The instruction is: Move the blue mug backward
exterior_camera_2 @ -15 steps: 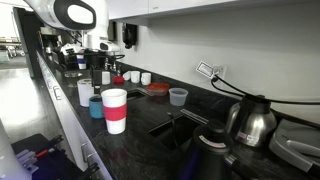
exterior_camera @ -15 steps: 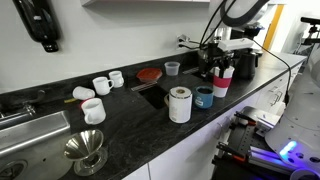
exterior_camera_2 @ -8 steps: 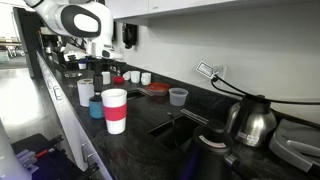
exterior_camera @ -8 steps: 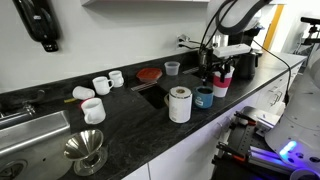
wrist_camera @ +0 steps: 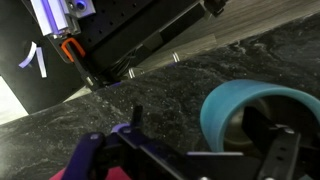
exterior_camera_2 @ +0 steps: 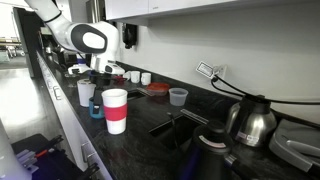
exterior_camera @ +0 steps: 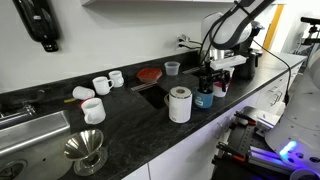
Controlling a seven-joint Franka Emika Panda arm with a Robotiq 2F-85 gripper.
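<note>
Mug: mug (exterior_camera: 204, 99) stands on the counter (exterior_camera: 130, 125), just beside the roll (exterior_camera: 179, 105).
Gripper: gripper (exterior_camera: 206, 83) low over the mug, jaws spread wide, gripping nothing.
Wrist view: one finger (wrist_camera: 283, 150) seemingly inside the mug's rim; blurred.

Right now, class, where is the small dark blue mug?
In an exterior view, the small dark blue mug sits right of picture centre on the black counter, beside the white paper roll, with the tool just above it.

Kitchen: dark stone counter (exterior_camera: 140, 125), steel sink (exterior_camera: 35, 130), kettle (exterior_camera_2: 250, 120), white cups (exterior_camera: 101, 85)
</note>
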